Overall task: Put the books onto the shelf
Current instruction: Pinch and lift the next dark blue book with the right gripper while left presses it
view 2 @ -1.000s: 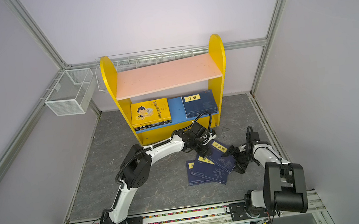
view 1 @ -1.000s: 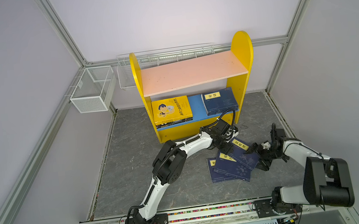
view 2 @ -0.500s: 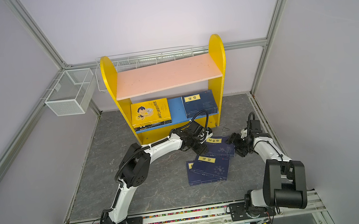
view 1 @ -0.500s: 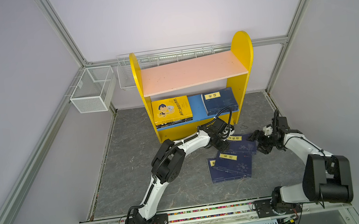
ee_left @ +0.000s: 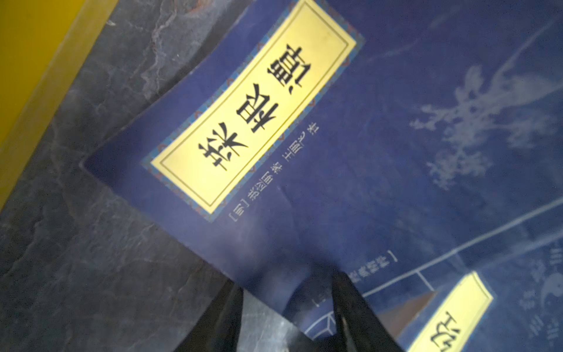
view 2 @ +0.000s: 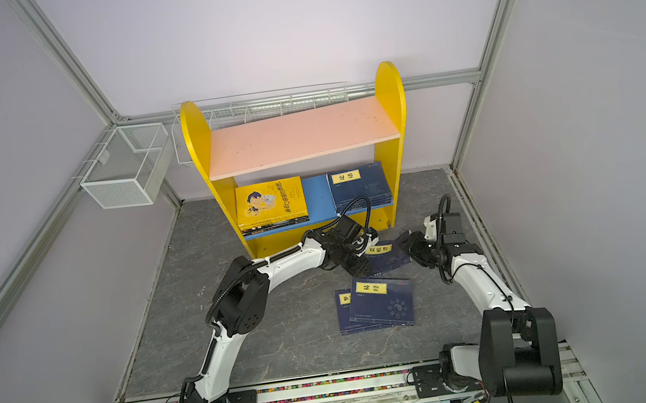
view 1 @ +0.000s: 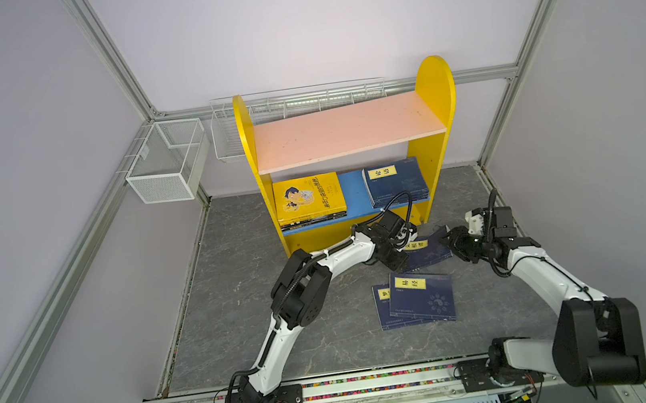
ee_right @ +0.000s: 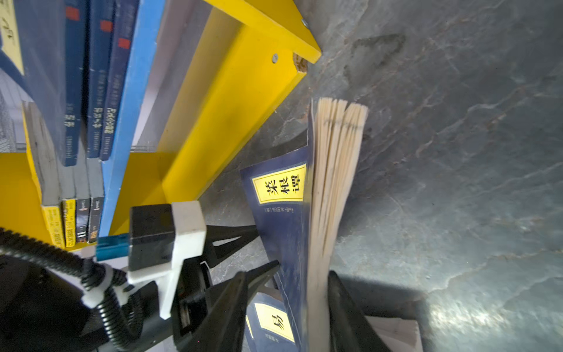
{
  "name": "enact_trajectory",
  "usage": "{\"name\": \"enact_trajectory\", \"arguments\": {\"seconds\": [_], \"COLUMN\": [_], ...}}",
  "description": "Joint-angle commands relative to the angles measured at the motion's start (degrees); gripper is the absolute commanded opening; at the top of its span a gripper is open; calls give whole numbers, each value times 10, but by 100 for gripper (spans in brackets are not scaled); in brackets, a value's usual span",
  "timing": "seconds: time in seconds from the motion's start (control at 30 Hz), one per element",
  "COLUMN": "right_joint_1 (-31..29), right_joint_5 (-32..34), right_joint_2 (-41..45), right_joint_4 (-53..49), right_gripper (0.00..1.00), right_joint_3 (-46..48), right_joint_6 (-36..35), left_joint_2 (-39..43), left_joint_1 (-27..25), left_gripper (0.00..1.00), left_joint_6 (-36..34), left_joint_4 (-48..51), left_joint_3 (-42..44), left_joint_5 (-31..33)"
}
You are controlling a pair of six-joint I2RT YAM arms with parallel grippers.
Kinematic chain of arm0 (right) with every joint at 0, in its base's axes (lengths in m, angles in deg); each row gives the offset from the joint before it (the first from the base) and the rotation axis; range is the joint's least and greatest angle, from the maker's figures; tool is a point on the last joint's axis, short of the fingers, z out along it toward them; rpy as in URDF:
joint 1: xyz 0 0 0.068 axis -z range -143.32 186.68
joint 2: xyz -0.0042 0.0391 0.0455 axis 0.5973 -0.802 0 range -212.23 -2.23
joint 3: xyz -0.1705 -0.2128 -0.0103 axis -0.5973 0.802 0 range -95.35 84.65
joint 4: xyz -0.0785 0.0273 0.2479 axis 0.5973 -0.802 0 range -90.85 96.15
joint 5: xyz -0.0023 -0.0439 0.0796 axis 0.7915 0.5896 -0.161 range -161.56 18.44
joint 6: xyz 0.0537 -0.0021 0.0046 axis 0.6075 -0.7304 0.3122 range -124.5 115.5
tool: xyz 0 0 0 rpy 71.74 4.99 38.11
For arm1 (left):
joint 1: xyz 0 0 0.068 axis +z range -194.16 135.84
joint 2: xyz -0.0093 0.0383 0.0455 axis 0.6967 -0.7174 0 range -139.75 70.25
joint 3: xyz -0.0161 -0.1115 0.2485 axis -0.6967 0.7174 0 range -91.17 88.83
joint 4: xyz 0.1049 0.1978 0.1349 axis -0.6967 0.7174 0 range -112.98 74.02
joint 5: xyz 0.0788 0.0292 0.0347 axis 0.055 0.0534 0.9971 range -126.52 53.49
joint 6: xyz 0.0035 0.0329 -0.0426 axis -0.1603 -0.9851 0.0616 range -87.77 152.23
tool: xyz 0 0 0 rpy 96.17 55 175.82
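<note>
We see both grippers on 1 navy book (view 1: 430,254), which sits tilted just in front of the shelf (view 1: 434,84), near its right side panel. The left gripper (view 1: 404,249) is clamped on 1 edge of it, with 1 finger over the cover and 1 under it in the left wrist view. The right gripper (view 1: 449,239) pinches the opposite side, its fingers (ee_right: 341,304) pressed against either face of the page block, whose far leaves fan apart. 2 more navy books (view 1: 421,299) lie overlapped on the grey floor (view 1: 262,302), just beside the held one. On the blue lower board (view 1: 354,194), under the pink upper board (view 1: 346,132), rest a yellow stack (view 1: 308,200) at left and a navy stack (view 1: 394,181) at right.
</note>
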Motion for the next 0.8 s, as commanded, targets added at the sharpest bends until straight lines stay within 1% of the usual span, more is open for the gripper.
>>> {"name": "enact_trajectory", "arguments": {"seconds": [0.0,0.1,0.23,0.33,0.5,0.63,0.7,0.77], "right_joint_1": [-31,-48,-52,-52,-52,-52,-51,-51], "right_joint_5": [-33,-26,14,52,68,71,54,24], "right_joint_2": [-12,-25,-14,14,55,118,150,182], "right_joint_4": [32,40,27,23,20,-9,-20,-18], "right_gripper": [41,35,13,6,6,6,6,6], "right_joint_3": [4,10,8,6,-7,-24,-36,-48], "right_joint_6": [8,10,6,-3,-24,-66,-87,-97], "left_joint_2": [-27,-24,-13,10,54,142,193,243], "left_joint_1": [-22,-20,-14,1,25,42,52,69], "left_gripper": [49,49,49,49,50,54,58,61], "left_joint_6": [-12,-10,0,23,54,77,95,135], "left_joint_4": [11,8,-9,-49,-85,-136,-165,-196], "left_joint_3": [18,21,38,70,101,163,196,229], "left_joint_5": [-42,-43,-45,-60,-65,-38,-32,-33]}}
